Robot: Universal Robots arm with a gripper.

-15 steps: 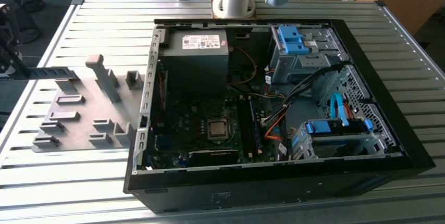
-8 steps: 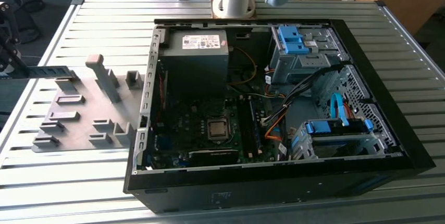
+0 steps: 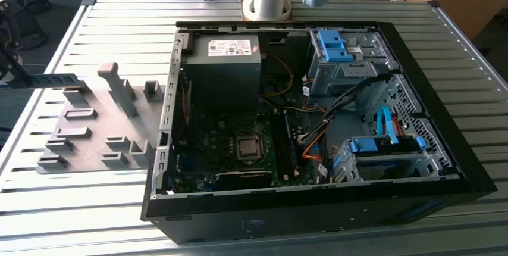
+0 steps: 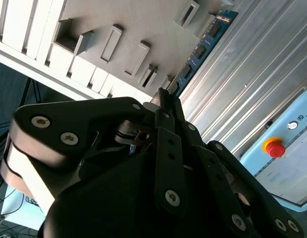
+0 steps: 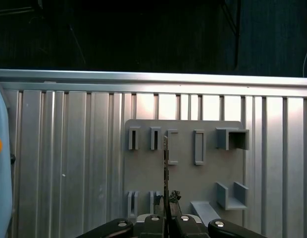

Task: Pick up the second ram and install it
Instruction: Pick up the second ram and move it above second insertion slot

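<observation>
Gripper point(image 4: 166, 99) shut on the memory stick point(image 3: 56, 81), over the holder tray.
In the exterior view, the stick hung at the far left above the grey holder tray point(image 3: 91, 138); the open computer case point(image 3: 317, 215) lay further right, well apart.

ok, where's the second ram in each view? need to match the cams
Exterior view: second ram, a dark bar near the exterior view's left edge, by the grey holder plate.
Second wrist view: a blue strip running out from the gripper along the plate's edge.
First wrist view: edge-on, a thin line rising from the gripper over the plate.
Shared landmark: the grey holder plate with its slots.
</observation>
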